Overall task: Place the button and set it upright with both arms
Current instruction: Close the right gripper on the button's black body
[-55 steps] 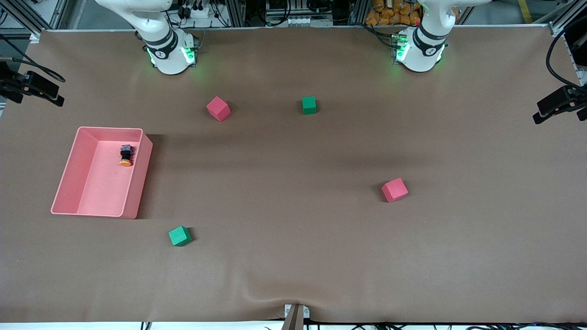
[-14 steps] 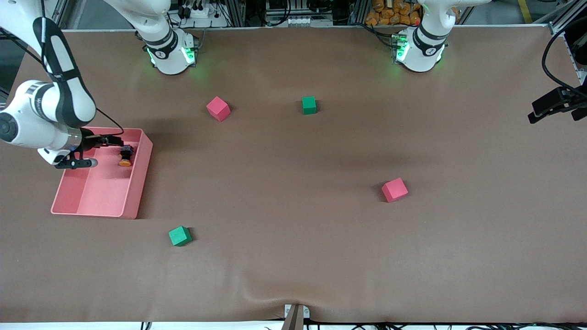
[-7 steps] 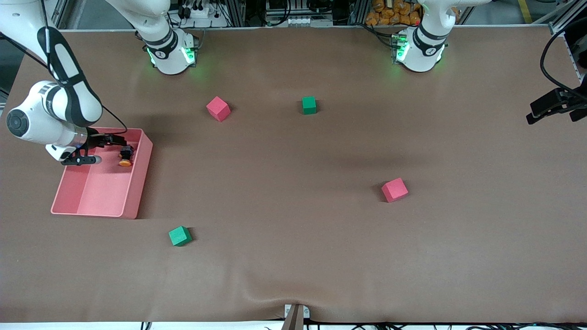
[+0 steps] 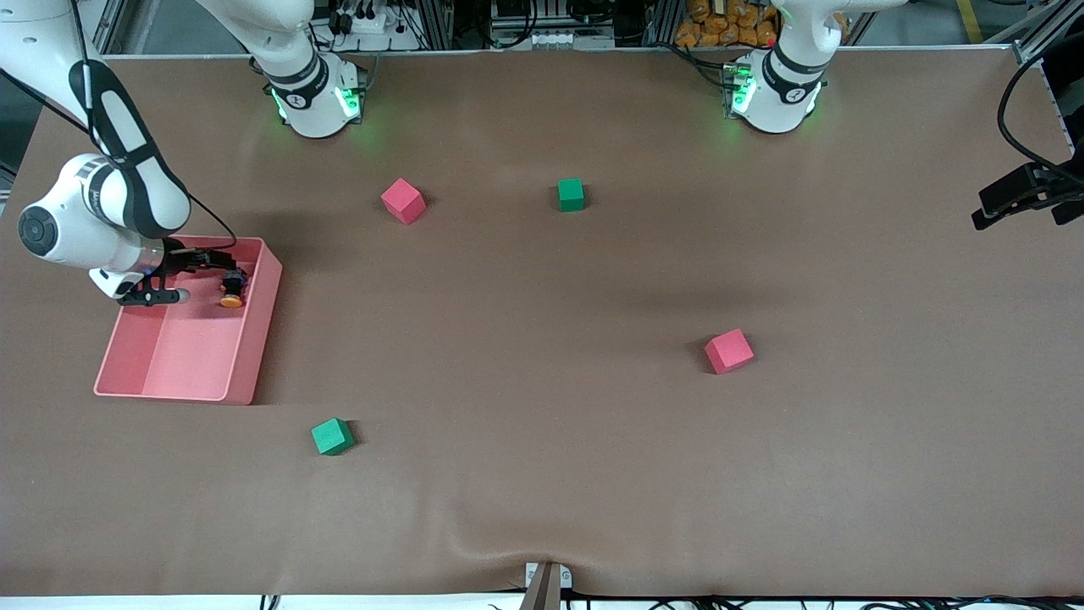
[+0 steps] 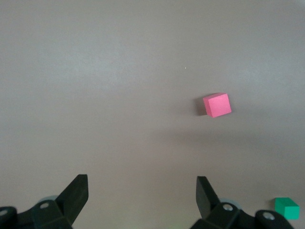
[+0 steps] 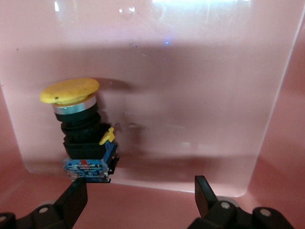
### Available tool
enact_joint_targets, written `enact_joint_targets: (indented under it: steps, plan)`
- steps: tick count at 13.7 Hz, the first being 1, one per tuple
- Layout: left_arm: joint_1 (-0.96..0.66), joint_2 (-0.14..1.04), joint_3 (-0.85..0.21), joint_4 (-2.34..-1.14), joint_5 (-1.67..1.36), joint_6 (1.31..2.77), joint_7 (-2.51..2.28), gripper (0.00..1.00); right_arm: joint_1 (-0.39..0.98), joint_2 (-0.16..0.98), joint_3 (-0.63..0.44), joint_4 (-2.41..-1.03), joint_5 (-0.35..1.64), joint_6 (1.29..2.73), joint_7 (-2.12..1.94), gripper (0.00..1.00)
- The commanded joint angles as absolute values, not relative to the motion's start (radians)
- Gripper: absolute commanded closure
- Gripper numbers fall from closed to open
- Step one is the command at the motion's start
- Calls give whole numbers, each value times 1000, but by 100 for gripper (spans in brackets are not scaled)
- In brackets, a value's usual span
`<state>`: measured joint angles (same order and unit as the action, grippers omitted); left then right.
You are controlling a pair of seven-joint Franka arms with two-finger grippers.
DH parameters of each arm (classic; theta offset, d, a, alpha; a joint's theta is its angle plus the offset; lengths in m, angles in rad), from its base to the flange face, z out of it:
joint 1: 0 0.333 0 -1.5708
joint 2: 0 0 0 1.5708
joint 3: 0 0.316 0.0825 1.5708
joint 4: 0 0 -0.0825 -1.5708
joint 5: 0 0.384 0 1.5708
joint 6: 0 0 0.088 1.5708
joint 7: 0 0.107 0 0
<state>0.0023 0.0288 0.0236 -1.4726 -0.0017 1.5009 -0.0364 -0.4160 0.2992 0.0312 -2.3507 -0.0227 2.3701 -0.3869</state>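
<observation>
Lying on its side inside the pink bin (image 4: 254, 356), at the right arm's end of the desk (image 4: 542, 474), the button (image 4: 231, 288) rests near the bin wall. The right hand (image 4: 207, 275) is inside the bin beside the button, fingers spread, not gripping. The left hand (image 5: 143, 200), fingers spread and empty, waits high above bare desk near its edge.
</observation>
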Motion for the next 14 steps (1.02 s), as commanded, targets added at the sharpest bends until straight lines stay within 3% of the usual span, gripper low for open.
enact_joint_targets:
  steps: [1, 14]
  plan:
    - [9, 29, 23, -1465, -20, 1488, -12, 0, -419, 284, 44, -2352, -32, 2384, -397, 0]
    - [8, 29, 21, -1463, -20, 1489, -11, 0, -330, 290, 46, -2342, -31, 2355, -279, 0]
